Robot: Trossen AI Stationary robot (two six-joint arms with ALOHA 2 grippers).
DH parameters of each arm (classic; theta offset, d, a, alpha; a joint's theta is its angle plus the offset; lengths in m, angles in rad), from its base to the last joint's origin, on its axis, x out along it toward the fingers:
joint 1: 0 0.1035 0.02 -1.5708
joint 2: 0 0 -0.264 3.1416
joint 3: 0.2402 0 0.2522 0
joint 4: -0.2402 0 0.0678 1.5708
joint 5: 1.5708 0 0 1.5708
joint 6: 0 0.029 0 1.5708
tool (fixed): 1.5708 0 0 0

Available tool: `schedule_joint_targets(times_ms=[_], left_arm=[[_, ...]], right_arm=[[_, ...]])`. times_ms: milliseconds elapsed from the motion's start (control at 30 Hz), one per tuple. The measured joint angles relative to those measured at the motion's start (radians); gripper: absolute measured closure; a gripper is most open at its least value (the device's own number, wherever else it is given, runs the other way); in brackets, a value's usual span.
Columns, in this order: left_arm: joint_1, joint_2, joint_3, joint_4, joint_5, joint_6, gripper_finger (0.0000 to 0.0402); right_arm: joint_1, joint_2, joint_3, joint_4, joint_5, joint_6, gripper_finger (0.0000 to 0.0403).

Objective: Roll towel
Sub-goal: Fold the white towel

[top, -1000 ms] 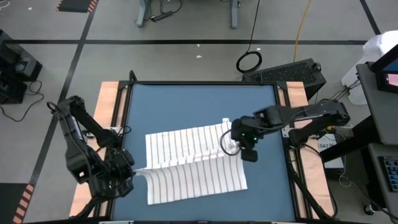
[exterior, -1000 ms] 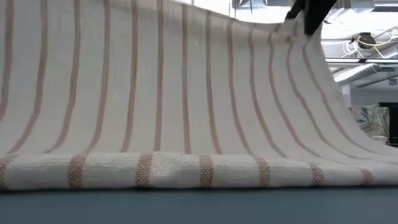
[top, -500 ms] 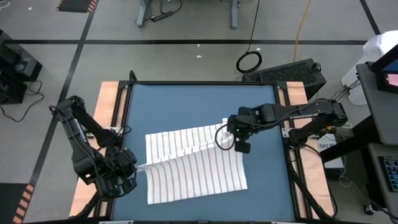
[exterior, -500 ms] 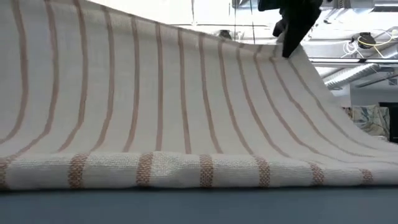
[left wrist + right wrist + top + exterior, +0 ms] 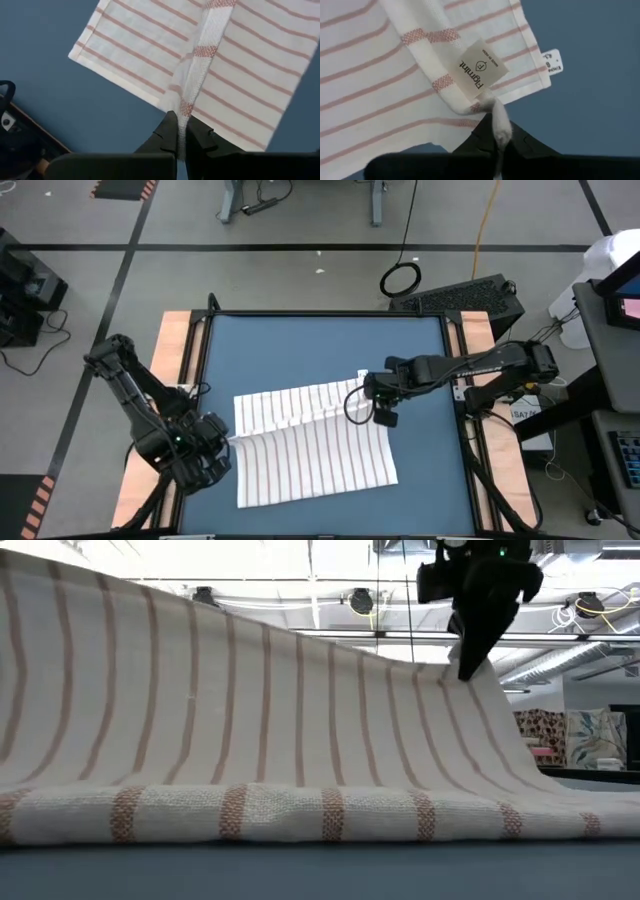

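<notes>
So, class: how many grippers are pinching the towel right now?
2. The left gripper is shut on the towel at its left edge; the right gripper is shut on its near right corner, beside the label. Neither arm is hidden.

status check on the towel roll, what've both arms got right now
Left end effector shut on thin white striped cloth towel, at its left edge. Right end effector shut on its near right corner. Towel's middle lifted off blue tabletop. Nothing in the way.

White towel point(image 5: 315, 445) with thin reddish stripes — spread on the blue tabletop, near edge lifted and folding over.
</notes>
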Motion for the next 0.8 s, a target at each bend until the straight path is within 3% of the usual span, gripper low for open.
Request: schedule_joint_targets(times_ms=[300, 800], left_arm=[[0.076, 0.0, -0.032, -0.079, 0.0, 0.002, 0.0391], [0.17, 0.0, -0.156, -0.065, -0.003, 0.053, 0.0391]], right_arm=[[-0.012, 0.0, -0.048, 0.094, 0.031, 0.004, 0.0403], [-0.02, 0.0, -0.067, 0.129, 0.158, 0.002, 0.0403]])
